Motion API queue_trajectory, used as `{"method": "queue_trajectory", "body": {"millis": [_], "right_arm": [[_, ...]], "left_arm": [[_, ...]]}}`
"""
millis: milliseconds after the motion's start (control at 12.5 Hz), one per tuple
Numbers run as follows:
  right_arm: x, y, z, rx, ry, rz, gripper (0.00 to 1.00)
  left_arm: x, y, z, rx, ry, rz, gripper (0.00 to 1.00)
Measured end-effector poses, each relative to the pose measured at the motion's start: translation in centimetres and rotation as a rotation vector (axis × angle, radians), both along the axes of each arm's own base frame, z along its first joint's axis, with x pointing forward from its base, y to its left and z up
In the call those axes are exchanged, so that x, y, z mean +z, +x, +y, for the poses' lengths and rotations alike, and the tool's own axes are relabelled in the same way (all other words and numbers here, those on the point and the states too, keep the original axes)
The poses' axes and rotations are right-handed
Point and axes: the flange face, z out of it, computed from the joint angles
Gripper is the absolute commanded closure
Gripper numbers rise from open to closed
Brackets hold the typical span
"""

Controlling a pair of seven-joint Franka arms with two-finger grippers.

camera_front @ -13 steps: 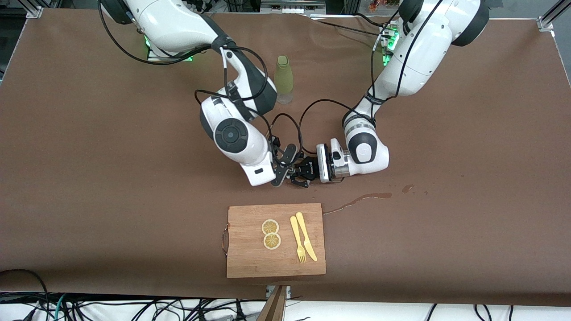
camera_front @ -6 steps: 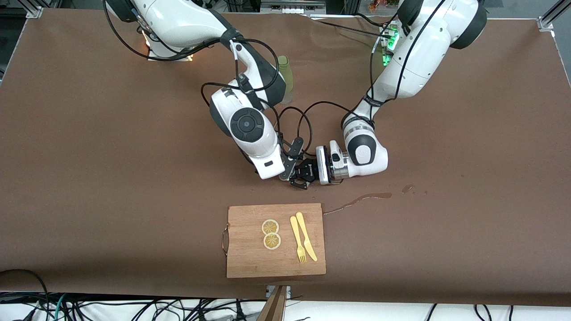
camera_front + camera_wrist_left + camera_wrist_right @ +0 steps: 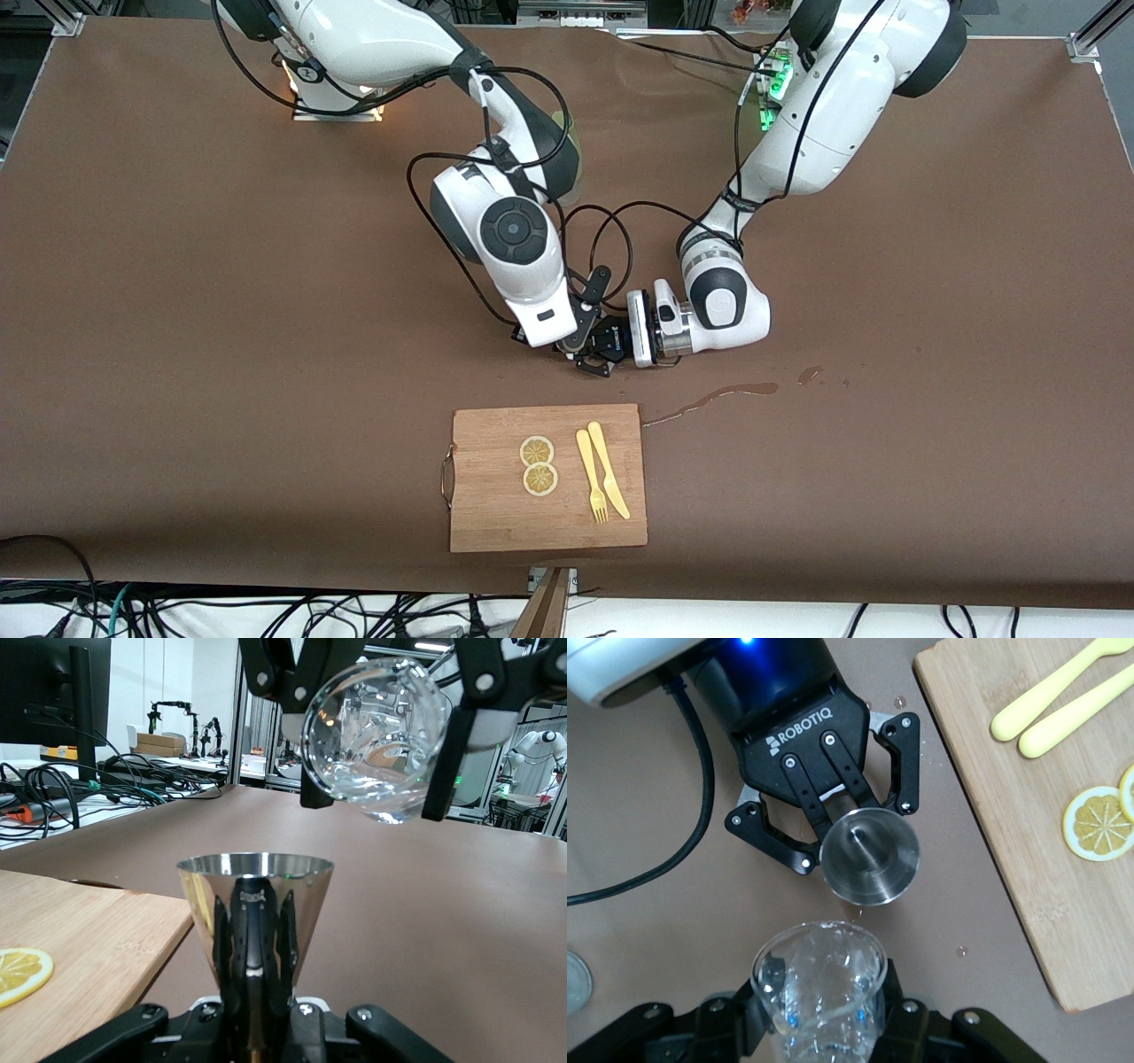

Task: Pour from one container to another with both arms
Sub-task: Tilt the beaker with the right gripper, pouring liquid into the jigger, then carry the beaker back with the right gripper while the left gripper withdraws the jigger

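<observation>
My left gripper (image 3: 608, 342) is low over the table's middle, shut on a small steel cone cup (image 3: 255, 895) held upright. The cup's open mouth (image 3: 870, 857) shows in the right wrist view, between the left gripper's black fingers (image 3: 899, 762). My right gripper (image 3: 580, 326) is right beside it, shut on a clear glass (image 3: 819, 979). The glass (image 3: 374, 725) is tipped, its mouth just above and beside the cup's rim. It is wet with droplets inside; I see no stream. My right gripper (image 3: 819, 1014) clamps its sides.
A wooden cutting board (image 3: 496, 518) lies nearer the front camera, with two lemon slices (image 3: 537, 450), a yellow fork and a knife (image 3: 602, 470). A streak of spilled liquid (image 3: 713, 397) runs beside it. A green bottle (image 3: 573, 146) is mostly hidden by the right arm.
The right arm has shifted and turned a little, keeping the glass beside the steel cup and covering the green bottle. The left arm has barely moved.
</observation>
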Motion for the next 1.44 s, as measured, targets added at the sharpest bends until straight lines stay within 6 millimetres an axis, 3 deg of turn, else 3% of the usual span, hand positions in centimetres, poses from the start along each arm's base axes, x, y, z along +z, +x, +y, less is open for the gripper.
{"method": "queue_trajectory", "body": {"millis": [399,1438], "right_arm": [[1.1,0.1,0.3,0.015,-0.033,-0.055,0.97],[1.3,-0.7,1.6,-0.004,-0.07,-0.115,0.96]], "left_arm": [[0.1,-0.1,-0.3,-0.003,-0.003,-0.002,1.0],[0.1,-0.6,-1.0,-0.016,-0.007,-0.007,1.0]]}}
